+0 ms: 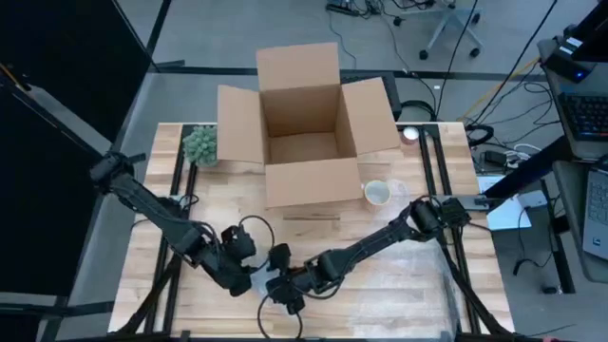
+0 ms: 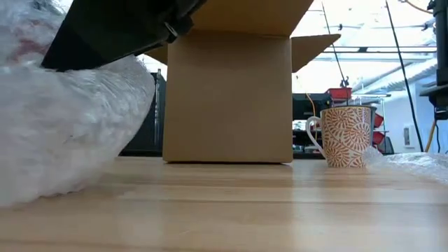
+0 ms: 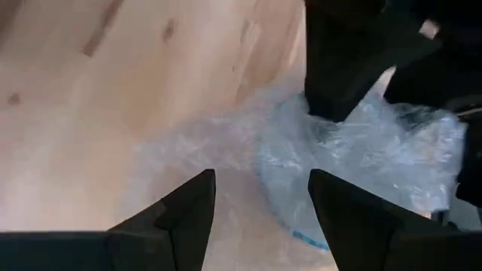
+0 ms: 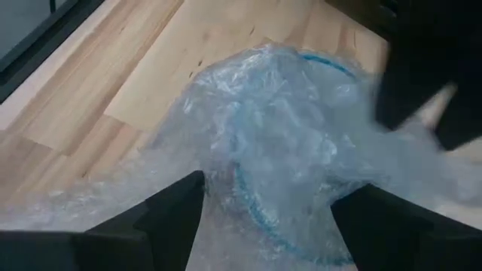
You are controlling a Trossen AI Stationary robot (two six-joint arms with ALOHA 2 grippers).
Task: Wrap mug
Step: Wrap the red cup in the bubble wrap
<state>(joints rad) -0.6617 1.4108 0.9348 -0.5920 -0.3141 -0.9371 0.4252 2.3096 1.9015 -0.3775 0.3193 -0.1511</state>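
High view: left gripper and right gripper meet over a crumpled sheet of bubble wrap at the table's near edge. An artificial plant stands at the far left corner. The cardboard box sits at far centre, flaps spread, with nothing visible inside. The mug stands upright just beside the box's right front corner, mouth up, well apart from both grippers.

Low view alone shows the mug's orange leaf pattern and its handle pointing left toward the box; the bubble wrap bulks at the left.

Left wrist view: fingers spread apart, the wrap ahead of them, nothing held. Right wrist view: fingers likewise parted, straddling the bunched wrap, which bears a blue curved line.
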